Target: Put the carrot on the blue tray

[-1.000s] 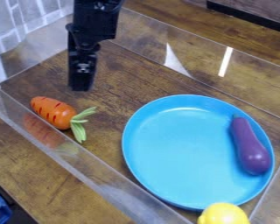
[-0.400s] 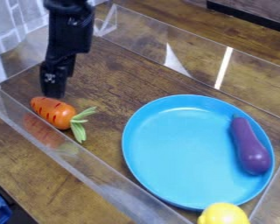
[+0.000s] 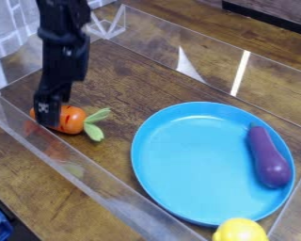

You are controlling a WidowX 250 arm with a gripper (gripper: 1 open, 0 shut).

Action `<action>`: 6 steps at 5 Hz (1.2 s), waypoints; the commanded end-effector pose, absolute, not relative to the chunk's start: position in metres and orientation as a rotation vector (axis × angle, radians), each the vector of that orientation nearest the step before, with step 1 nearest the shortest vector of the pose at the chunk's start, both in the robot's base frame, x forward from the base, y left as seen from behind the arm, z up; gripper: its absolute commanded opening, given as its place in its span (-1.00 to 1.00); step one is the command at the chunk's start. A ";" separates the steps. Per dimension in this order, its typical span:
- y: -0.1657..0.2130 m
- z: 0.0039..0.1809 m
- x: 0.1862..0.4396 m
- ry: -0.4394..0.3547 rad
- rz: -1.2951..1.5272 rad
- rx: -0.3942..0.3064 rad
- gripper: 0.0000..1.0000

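The black robot arm reaches down from the upper left of the view, its tool (image 3: 45,111) pointing straight down at the left end of the small stubby orange toy carrot (image 3: 68,119); the jaws stand wide apart, at their full spread, and the black fingers (image 3: 44,102) cover the carrot's left end, so only its rounded right part and its green leafy top show; whether the fingers already touch the carrot cannot be told from this view, and nothing is lifted; the carrot lies on its side on the dark brown wooden desk (image 3: 140,80), its green top pointing right toward the large round light-blue plastic tray (image 3: 198,165); the carrot is near the tray but apart from it, with a strip of bare wood between the leaves and the tray's raised rim; a long purple toy eggplant (image 3: 267,155) lies inside the tray along its right side; a round yellow toy lemon (image 3: 239,230) sits at the bottom edge of the view, just beside the tray's lower right rim, and whether it touches the rim cannot be told; clear acrylic walls (image 3: 65,174) fence the working area, the near one running diagonally just below the carrot; bright streaks of reflected light lie on the wood above the tray.
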State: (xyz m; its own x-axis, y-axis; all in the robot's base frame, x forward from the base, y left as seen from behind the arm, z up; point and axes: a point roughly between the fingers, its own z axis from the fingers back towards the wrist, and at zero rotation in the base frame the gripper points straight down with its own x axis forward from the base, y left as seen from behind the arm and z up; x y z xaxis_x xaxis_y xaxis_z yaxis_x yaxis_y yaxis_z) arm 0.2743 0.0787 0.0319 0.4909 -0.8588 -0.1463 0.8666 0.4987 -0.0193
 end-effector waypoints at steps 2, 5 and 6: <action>0.086 0.028 0.280 0.098 -1.024 0.104 1.00; 0.086 0.027 0.280 0.031 -1.015 0.102 -1.00; 0.086 0.028 0.280 0.014 -1.010 0.103 -1.00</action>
State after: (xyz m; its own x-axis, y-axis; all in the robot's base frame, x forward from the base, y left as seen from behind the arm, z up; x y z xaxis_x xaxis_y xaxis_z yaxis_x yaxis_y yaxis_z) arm 0.2769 0.0797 0.0171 0.5131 -0.8550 -0.0757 0.8583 0.5113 0.0436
